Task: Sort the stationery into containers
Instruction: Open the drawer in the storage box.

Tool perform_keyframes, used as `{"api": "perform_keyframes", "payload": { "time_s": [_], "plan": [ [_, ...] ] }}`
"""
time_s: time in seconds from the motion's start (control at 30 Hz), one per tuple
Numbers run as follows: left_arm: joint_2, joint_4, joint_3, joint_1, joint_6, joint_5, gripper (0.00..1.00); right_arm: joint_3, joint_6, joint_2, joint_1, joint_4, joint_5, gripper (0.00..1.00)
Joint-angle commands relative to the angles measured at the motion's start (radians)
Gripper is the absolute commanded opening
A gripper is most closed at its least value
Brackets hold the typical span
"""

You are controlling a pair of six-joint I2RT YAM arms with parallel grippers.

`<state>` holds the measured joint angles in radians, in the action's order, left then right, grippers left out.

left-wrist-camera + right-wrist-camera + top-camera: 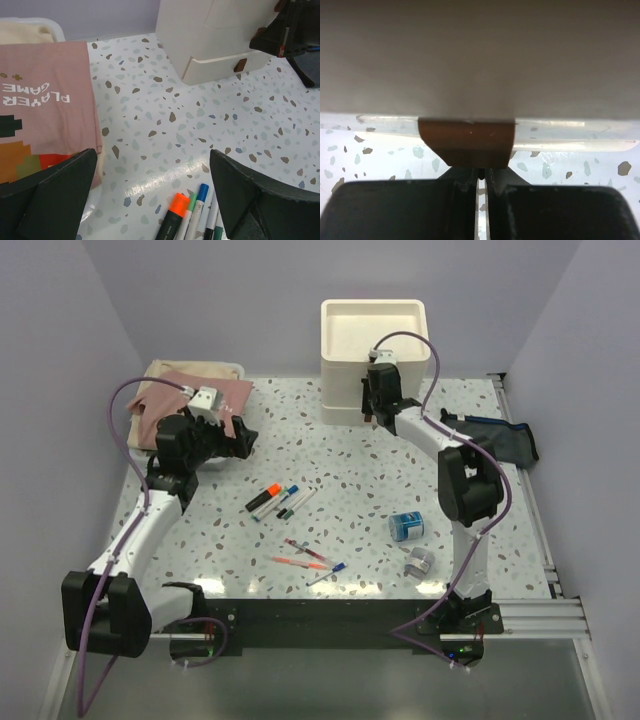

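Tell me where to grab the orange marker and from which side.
Take the orange marker across its black barrel, coming straight down from above with the jaws set crosswise. It lies flat and diagonal on the table. A green-tipped pen lies close along one side, so finger room there looks tight.

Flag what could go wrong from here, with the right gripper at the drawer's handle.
1. The right gripper seems to pinch only the lower edge of the brown handle, so a pull could slip it free.
2. Nothing braces the drawer unit. The left gripper hangs open away by the markers, so the whole unit might slide instead of the drawer opening.
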<state>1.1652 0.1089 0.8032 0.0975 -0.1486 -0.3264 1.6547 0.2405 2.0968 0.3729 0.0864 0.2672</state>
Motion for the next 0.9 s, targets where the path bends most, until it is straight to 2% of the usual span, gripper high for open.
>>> {"api": "perform_keyframes", "payload": {
  "time_s": [0.0, 0.33, 0.87],
  "plan": [
    [-0.038, 0.04, -0.012, -0.013, -0.012, 0.009, 1.0, -0.018, 0.0, -0.087, 0.006, -0.016, -0.016, 0.0],
    [-0.096, 0.051, -0.033, -0.013, -0.026, 0.006, 1.0, -0.211, -0.007, -0.299, 0.052, 0.047, -0.013, 0.0],
    [-0.13, 0.058, -0.048, -0.013, -0.049, -0.017, 1.0, -0.366, 0.014, -0.457, 0.086, 0.104, -0.042, 0.0]
  ]
}}
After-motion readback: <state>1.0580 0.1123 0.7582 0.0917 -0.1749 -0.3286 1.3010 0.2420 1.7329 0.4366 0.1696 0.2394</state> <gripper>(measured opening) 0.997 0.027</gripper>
